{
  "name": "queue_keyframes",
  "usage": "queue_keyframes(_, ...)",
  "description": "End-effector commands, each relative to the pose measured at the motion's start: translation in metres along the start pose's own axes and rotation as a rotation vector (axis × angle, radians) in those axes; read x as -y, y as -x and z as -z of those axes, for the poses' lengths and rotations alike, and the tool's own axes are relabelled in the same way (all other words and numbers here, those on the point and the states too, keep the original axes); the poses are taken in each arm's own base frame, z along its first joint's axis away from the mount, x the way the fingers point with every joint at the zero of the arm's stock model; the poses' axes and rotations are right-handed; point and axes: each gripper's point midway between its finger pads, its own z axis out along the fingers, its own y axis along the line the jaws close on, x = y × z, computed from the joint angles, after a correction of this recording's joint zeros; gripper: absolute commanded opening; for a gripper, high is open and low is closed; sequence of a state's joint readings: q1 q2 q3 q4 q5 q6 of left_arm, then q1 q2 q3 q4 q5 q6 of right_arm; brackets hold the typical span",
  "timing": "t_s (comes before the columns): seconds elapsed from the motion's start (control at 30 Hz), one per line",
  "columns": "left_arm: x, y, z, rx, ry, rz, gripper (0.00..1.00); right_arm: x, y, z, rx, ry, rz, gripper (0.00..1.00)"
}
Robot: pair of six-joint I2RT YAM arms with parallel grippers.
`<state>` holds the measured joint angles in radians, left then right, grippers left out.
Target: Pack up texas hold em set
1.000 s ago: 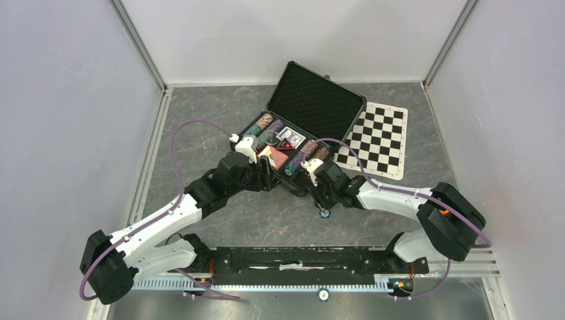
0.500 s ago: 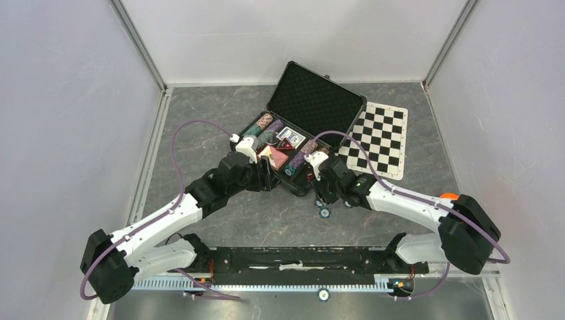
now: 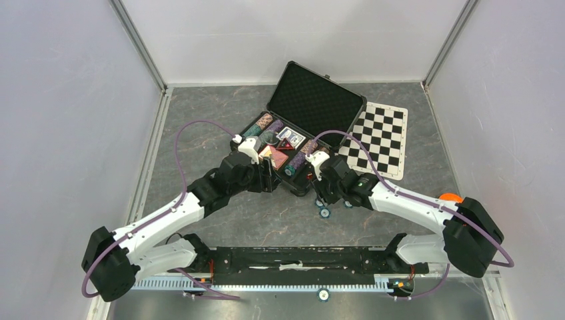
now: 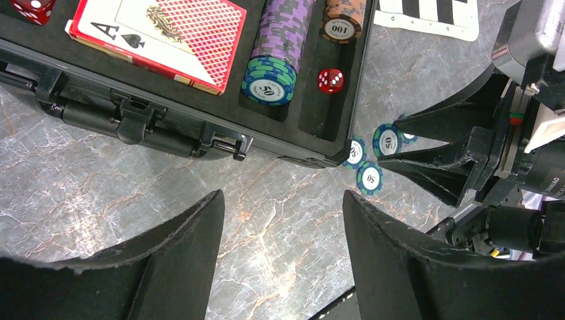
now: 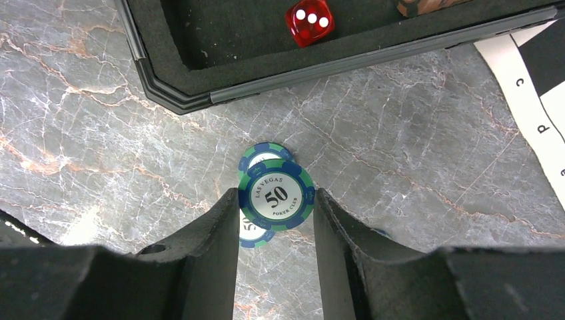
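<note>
Case (image 3: 313, 100) of the hold em set lies open at the back middle of the grey marbled table (image 3: 200, 120), with its lid tilted up behind and its foam-lined tray facing the arms. The chequered mat (image 3: 376, 140) lies just beside it on the right. Both arms reach in to the tray's front wall, and from above their wrists hide the fingertips. An orange piece (image 3: 451, 197) shows only as a sliver behind the right arm's elbow. The left gripper (image 4: 283, 200) hangs over bare table in front of the case, fingers spread wide with nothing between them. The right gripper (image 5: 275, 193), off the tray's front right corner, pinches a teal chip (image 5: 276, 175) by its rim; whether that chip is clear of the table cannot be told. In the tray lie a blue deck (image 3: 291, 138) and a red deck (image 4: 166, 33), then a row of purple chips (image 4: 283, 27) ending in a few teal ones, a brown chip (image 4: 341, 20) cut off at the frame's top, and a red die (image 4: 330, 81) in the end compartment. A second die (image 4: 33, 8) is half out of frame. Loose chips (image 4: 370, 178) lie on the table round the pinched one, which overlaps two, while another is mostly hidden under a finger.
</note>
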<state>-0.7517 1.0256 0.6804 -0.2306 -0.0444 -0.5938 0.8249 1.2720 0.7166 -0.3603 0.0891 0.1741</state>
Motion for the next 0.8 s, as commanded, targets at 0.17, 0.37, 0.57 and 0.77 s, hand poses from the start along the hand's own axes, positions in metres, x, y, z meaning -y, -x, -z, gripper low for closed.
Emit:
queue_keyframes(0.17, 0.038, 0.017, -0.006, -0.017, -0.156, 0.078, 0.73, -0.026, 0.041, 0.027, 0.162, 0.156, 0.056, 0.38)
queue_keyframes(0.37, 0.064, 0.025, -0.021, -0.083, -0.282, 0.19, 0.71, -0.047, 0.068, 0.049, 0.309, 0.278, 0.111, 0.39)
queue_keyframes(0.57, 0.087, 0.032, -0.027, -0.126, -0.38, 0.255, 0.69, -0.053, 0.084, 0.054, 0.359, 0.31, 0.149, 0.39)
queue_keyframes(0.77, 0.095, 0.028, -0.029, -0.165, -0.421, 0.282, 0.61, -0.054, 0.095, 0.057, 0.39, 0.308, 0.158, 0.39)
